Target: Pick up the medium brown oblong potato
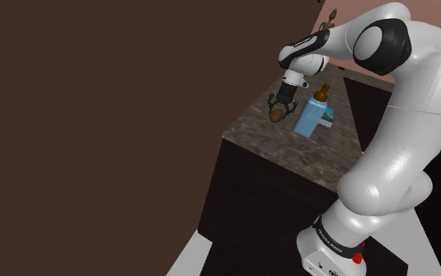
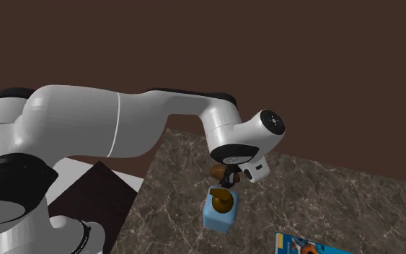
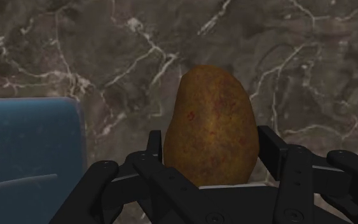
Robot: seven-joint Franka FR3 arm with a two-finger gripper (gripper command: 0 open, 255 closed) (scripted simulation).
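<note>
A brown oblong potato [image 3: 212, 108] stands on end between my black fingers [image 3: 152, 153], which press on both its sides. My gripper [image 3: 210, 153] is shut on it. In the shoulder view the gripper [image 1: 278, 107] points down at the far part of the marble counter [image 1: 289, 149], with the potato [image 1: 277, 114] at its tips. The second exterior view shows the potato [image 2: 216, 172] beside the hand [image 2: 229, 175], partly hidden by the wrist. I cannot tell whether the potato touches the counter or hangs just above it.
A blue bottle with a brown pump top [image 1: 311, 116] [image 2: 219, 211] [image 3: 28, 149] stands close beside the gripper. A flat blue and white box [image 1: 328, 119] [image 2: 309, 247] lies behind it. The dark marble counter [image 2: 324, 191] drops off at its front edge. A brown wall runs behind.
</note>
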